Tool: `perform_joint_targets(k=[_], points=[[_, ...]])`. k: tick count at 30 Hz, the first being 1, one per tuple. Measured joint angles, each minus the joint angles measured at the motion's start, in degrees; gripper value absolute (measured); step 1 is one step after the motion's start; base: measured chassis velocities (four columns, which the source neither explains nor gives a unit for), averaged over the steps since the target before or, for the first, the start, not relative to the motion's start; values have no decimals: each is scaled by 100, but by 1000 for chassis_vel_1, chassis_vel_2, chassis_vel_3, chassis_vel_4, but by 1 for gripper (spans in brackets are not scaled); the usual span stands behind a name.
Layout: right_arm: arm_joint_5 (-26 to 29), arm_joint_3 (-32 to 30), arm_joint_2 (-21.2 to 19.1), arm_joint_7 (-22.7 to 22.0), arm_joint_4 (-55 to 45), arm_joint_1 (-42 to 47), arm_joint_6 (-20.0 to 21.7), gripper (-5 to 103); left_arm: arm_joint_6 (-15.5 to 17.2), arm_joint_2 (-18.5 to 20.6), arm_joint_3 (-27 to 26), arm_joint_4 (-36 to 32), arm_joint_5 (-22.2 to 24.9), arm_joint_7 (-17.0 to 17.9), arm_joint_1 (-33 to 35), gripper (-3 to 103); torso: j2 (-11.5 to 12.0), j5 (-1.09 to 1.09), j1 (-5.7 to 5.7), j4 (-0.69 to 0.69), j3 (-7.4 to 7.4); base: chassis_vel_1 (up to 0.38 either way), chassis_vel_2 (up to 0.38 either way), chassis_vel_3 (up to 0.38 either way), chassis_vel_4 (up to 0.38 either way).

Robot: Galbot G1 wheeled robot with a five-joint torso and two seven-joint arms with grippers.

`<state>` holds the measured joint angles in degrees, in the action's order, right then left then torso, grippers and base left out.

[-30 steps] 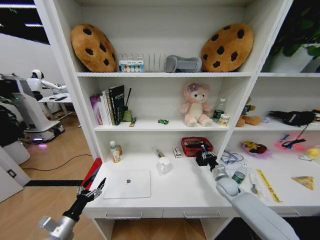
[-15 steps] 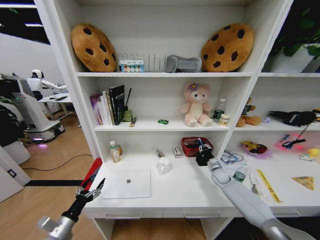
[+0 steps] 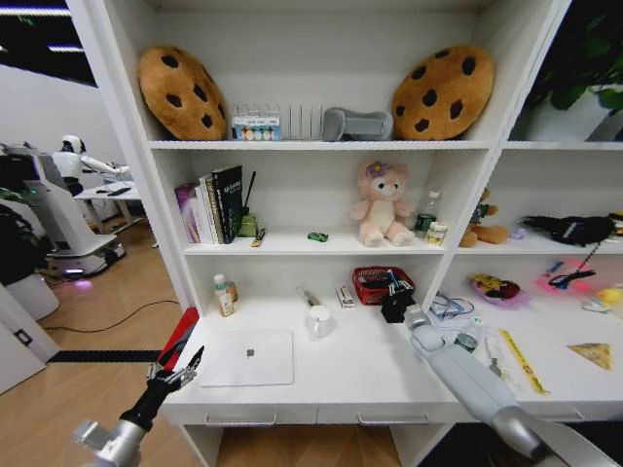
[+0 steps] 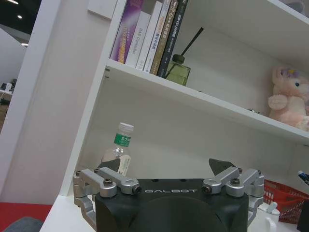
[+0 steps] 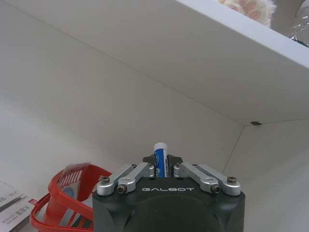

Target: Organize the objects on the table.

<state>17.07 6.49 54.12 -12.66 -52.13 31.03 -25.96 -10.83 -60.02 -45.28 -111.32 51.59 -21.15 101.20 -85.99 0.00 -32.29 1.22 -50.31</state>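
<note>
**Right gripper at red basket, one pen clamped**

At the back of the long white desk top (image 3: 341, 375), the right gripper (image 3: 393, 305) is closed on one blue-and-white pen (image 5: 160, 162), upright between its fingers, just beside one red wire basket (image 3: 382, 284). One slim silver laptop (image 3: 247, 357) lies near the front edge, bare surface to its right. Left gripper (image 3: 176, 371) hovers off the desk's left corner, fingers spread, empty.
</note>
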Motion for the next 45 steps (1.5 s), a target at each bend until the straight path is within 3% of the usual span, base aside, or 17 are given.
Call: perform_joint_targets(k=[11,17,19,21,28,32,34,36,37,45], points=[[-20,28,86,113,311,-122,-135,13,-8,-22,81,52,-17,5,-37,100,0,0,0,0,0,0,0,0,0],[-21,3,39,106,140,-44,13,15,-8,21,103,52,13,48,-125,100,0,0,0,1,0,0,0,0,0],[-83,-48,1,53,58,23,107,32,-11,25,95,62,21,52,-134,100,0,0,0,1,0,0,0,0,0],[-76,-82,-20,45,-7,73,135,32,-13,25,93,71,24,54,-136,100,0,0,0,1,0,0,0,0,0],[97,-382,-163,19,-521,406,192,64,-15,52,101,42,48,83,-167,100,0,0,0,0,0,0,0,0,0],[224,-475,-261,-30,-895,608,280,75,-15,58,84,13,65,91,-167,100,0,0,0,0,0,0,0,0,0],[728,-598,-451,-94,-1611,1019,524,86,-15,39,29,-6,94,112,-193,100,0,-2,0,0,1,0,0,0,0],[829,-617,-487,-96,-1736,1107,574,91,-14,32,21,-8,101,120,-202,100,0,-1,0,0,1,0,0,0,0],[1273,-724,-668,-106,-2355,1551,795,96,-9,10,-27,-44,122,132,-226,100,0,1,0,2,1,0,0,0,0],[1656,-1317,-1016,-218,-3678,2608,990,100,34,4,-216,-139,195,130,-225,100,0,0,1,0,1,0,0,0,0]])
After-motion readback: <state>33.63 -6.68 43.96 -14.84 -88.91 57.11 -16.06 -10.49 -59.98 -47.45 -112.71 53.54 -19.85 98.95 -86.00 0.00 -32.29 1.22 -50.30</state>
